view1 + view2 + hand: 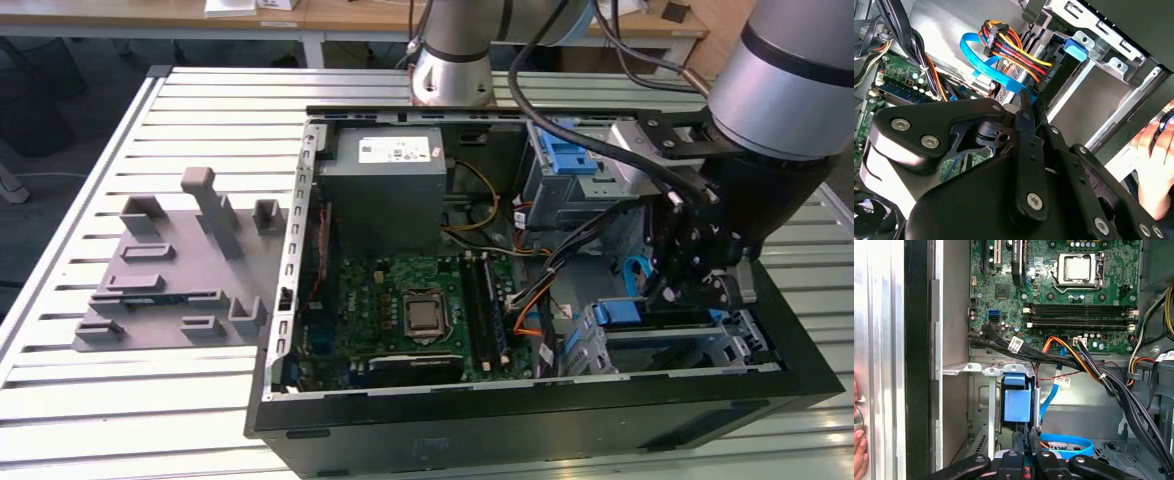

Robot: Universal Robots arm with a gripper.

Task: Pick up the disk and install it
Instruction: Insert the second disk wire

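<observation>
The disk [1017, 406] stands edge-on in a slot of the grey drive cage [979, 369], and what shows of it is mostly its blue plastic rail. The cage's blue latch [1076, 47] sits just past it. In both wrist views my gripper [1026, 439] is pinched nearly shut at the disk's black part, its black fingers [1025, 117] almost touching. In the exterior view the gripper [678, 292] reaches down into the open computer case at its right front corner, above the blue-edged disk [622, 312].
A blue data cable [1066, 442] and a bundle of orange, red and yellow power wires [1014, 47] crowd the cage. The motherboard [1064, 285] lies beyond. A person's hand [1154, 165] rests outside the case wall. A grey fixture plate [174, 270] sits on the slatted table.
</observation>
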